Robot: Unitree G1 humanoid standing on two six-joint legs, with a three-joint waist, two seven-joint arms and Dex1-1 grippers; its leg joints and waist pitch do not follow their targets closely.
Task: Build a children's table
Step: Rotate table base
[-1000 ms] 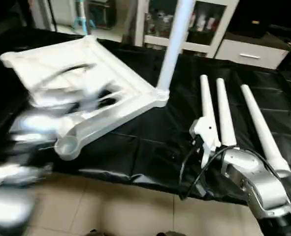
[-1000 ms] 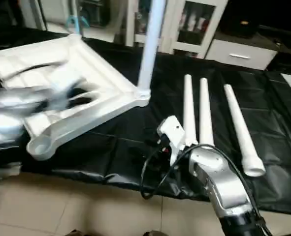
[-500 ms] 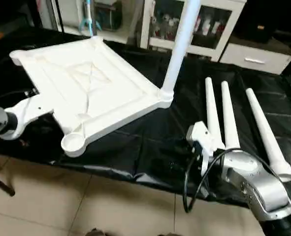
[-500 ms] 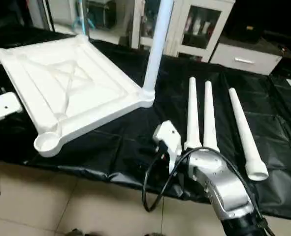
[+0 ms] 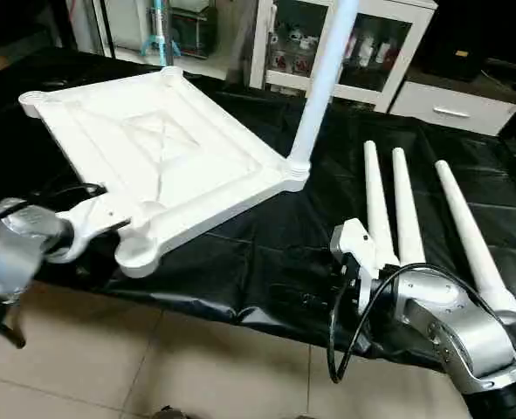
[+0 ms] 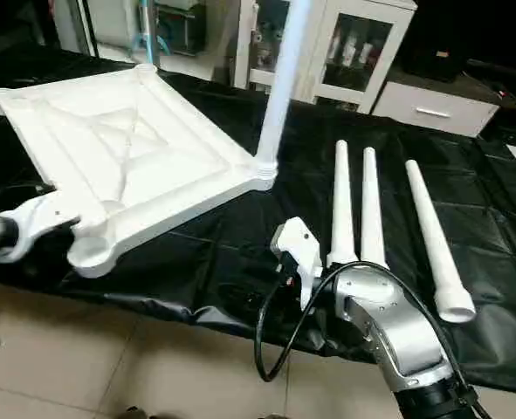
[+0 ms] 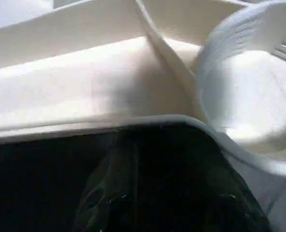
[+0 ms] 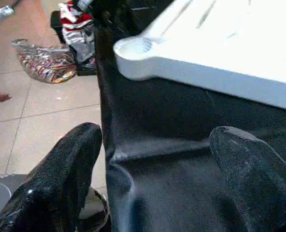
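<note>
The children's table top lies underside up on the black cloth, its X ribs showing. One white leg stands upright in the right corner lobe. Three loose legs lie side by side to the right. My left gripper is against the top's near rim, beside the empty near corner socket; that rim and socket loom very close in the left wrist view. My right gripper hovers open over the cloth by the table's front edge, near the loose legs' thick ends, holding nothing.
The black-covered work table ends just in front of both arms, with tiled floor below. A cable loops from my right wrist. Bags lie on the floor. Glass-door cabinets stand behind.
My left arm swept off the table top to the left, then came back in to the near rim by the corner socket. The right arm and the legs stayed put.
</note>
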